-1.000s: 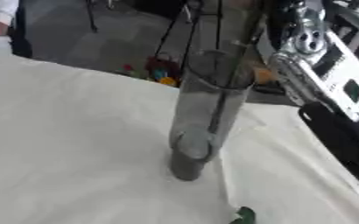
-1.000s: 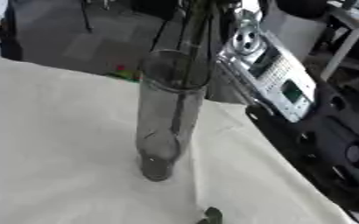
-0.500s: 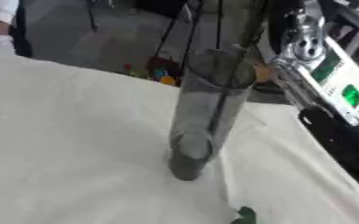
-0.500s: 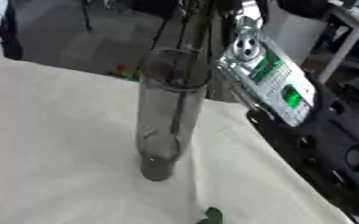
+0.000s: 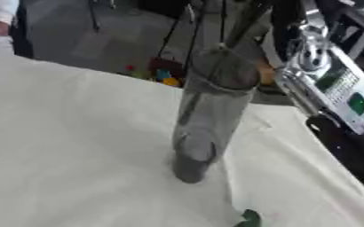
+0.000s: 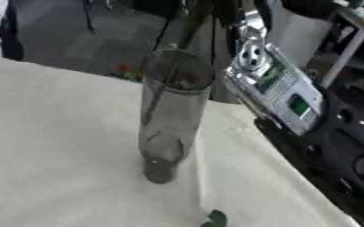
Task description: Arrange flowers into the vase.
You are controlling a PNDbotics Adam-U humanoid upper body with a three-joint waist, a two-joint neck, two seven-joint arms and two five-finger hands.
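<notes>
The tall clear vase [image 6: 169, 115] could tip: it is narrow and stands on loose white cloth over the worktop [image 5: 61, 146], so a sideways tug on the dark stems [image 5: 243, 24] rising from its mouth might topple it. It stands near the worktop's far right edge. The right arm [image 6: 282, 95] shows, but I cannot tell how its fingers are set.

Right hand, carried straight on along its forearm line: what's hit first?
Probably the dark stems standing in the clear glass cylinder vase: the silver-and-black forearm aims up-left at them. The right hand itself is cropped off the top, and depth is unclear.
</notes>
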